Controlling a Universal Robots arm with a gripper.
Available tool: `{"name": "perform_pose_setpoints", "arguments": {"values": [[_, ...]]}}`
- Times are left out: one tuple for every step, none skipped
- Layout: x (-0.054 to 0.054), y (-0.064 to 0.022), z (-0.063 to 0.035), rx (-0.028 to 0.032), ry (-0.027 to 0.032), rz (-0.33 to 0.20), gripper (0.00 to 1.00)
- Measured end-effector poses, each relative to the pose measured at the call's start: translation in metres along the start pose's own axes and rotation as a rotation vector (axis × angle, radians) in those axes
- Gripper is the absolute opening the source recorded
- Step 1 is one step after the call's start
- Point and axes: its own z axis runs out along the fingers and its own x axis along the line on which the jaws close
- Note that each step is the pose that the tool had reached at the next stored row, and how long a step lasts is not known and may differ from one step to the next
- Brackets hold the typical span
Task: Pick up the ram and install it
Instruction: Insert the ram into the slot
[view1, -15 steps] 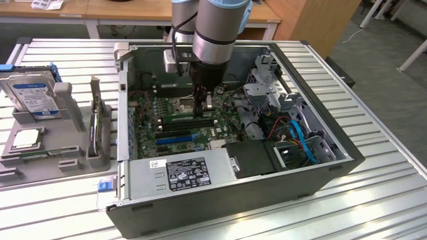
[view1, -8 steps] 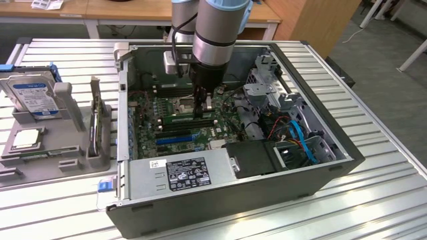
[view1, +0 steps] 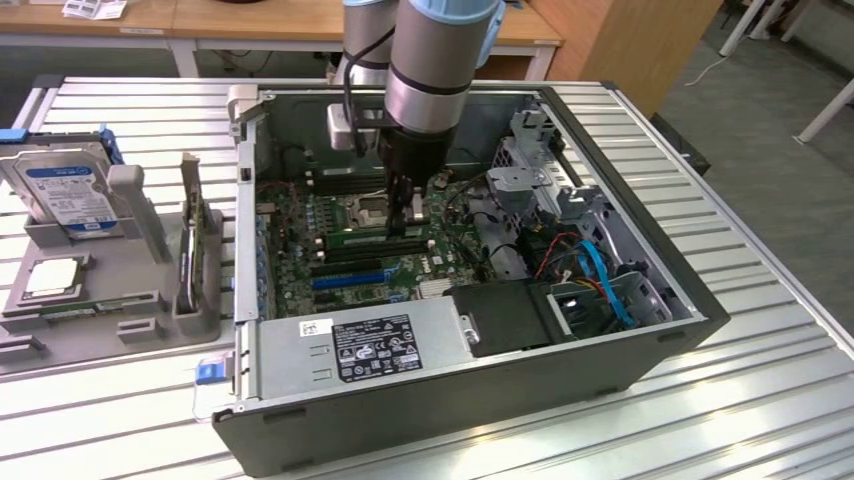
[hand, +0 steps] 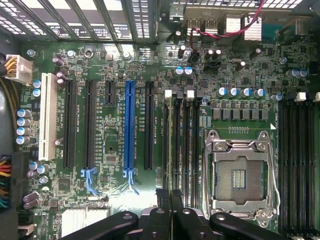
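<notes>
As our pincer (view1: 396, 230) pinches the ram (view1: 358, 239) at the slots (hand: 182, 135) beside the socket (hand: 239, 175), we think it is light, stiff and easy to crack, best held by its thin top edge.

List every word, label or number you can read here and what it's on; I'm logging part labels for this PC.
None can be quoted reliably.
power supply label: dense print and certification marks, too small to read.
white sticker beside it on the power supply: blurred.
hard drive label: blue and white, text blurred.
slot markings on the motherboard: white print beside the expansion slots, too small to read.
</notes>
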Motion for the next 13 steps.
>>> {"name": "perform_pose_setpoints", "arguments": {"values": [[0.0, 0.0, 0.0004, 0.0, 0.0, 0.0, 0.11], [0.0, 0.0, 0.0007, 0.0, 0.0001, 0.0, 0.11], [0.0, -0.0001, 0.001, -0.0001, 0.0001, 0.0, 0.11], [0.0, -0.0001, 0.0014, 0.0, 0.0, 0.0, 0.11], [0.0, -0.0001, 0.0018, -0.0001, 0.0001, 0.0, 0.11], [0.0001, -0.0001, 0.0021, -0.0001, 0.0001, 0.0, 0.11], [0.0001, -0.0001, 0.0025, 0.0, 0.0, 0.0, 0.11], [0.0001, -0.0001, 0.0028, 0.0, 0.0, 0.0, 0.11], [0.0001, -0.0001, 0.0032, 0.0, 0.0001, 0.0, 0.11], [0.0001, -0.0002, 0.0035, -0.0001, 0.0001, 0.0, 0.11], [0.0001, -0.0002, 0.0038, 0.0, 0.0001, 0.0, 0.11], [0.0001, -0.0002, 0.0041, -0.0001, 0.0001, 0.0, 0.11], [0.0001, -0.0002, 0.0041, -0.0001, 0.0002, 0.0, 0.11]]}}
